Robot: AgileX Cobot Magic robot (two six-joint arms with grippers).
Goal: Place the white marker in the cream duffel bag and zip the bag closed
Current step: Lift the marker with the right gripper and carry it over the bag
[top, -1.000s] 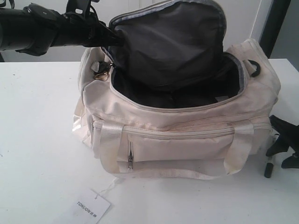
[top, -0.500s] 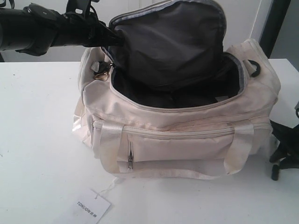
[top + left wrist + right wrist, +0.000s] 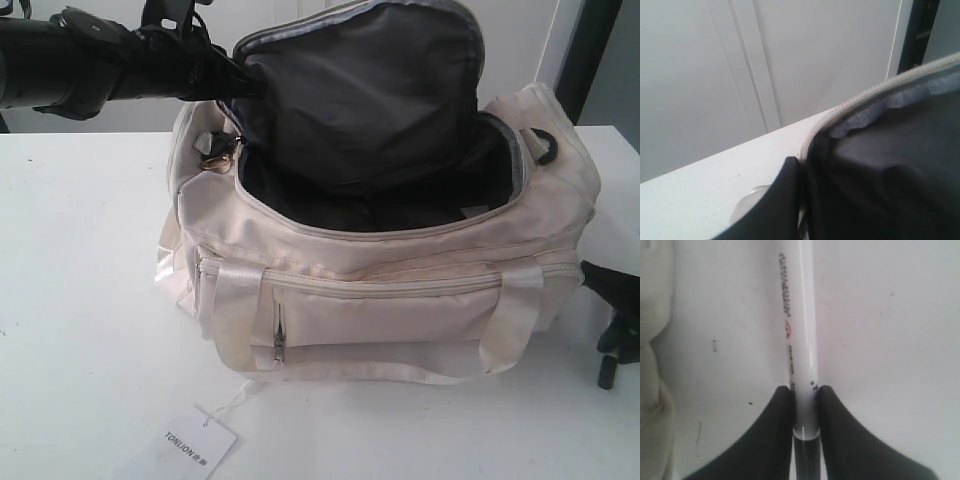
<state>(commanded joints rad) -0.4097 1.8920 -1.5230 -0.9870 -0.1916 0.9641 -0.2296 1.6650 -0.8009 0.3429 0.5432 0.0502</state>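
Your right gripper (image 3: 804, 390) is clamped on the white marker (image 3: 802, 330) beside the cream duffel bag (image 3: 400, 290) — left gripper (image 3: 240, 85) pinching the flap (image 3: 360, 90) up — so lift it over the open mouth.

I read "TONLION" in dark letters on the white paper tag (image 3: 190, 441), which lies at the near left in front of the bag (image 3: 400, 290). The white marker (image 3: 802, 340) has small dark print and a red mark along its barrel, too blurred for me to read.
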